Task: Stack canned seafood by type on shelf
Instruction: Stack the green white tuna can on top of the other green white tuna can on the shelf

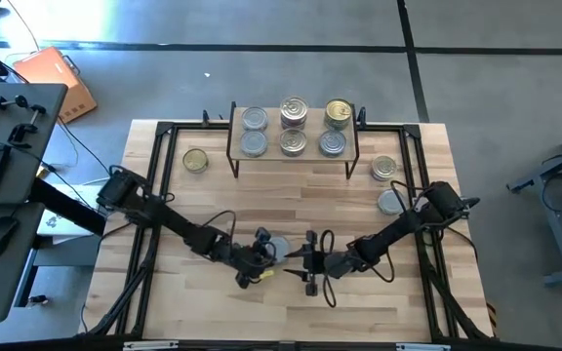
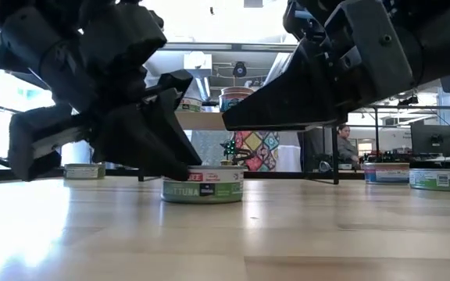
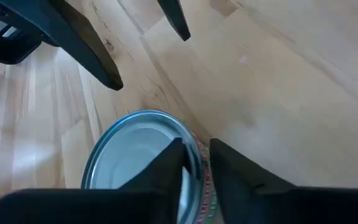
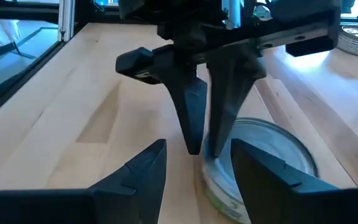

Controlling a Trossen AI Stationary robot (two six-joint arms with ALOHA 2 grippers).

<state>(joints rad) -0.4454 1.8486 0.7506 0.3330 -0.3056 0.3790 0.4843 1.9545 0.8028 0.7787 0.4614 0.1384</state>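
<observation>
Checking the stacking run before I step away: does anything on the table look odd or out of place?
One thing: the left gripper pinches only the rim of the tin at table centre, one jaw over the lid, one outside the wall, rather than spanning it. The right gripper hovers beside it, jaws open. Tins on the shelf sit upright.

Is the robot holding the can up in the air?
No, the can sits flat on the wooden table, with the left gripper pinching its rim.
</observation>
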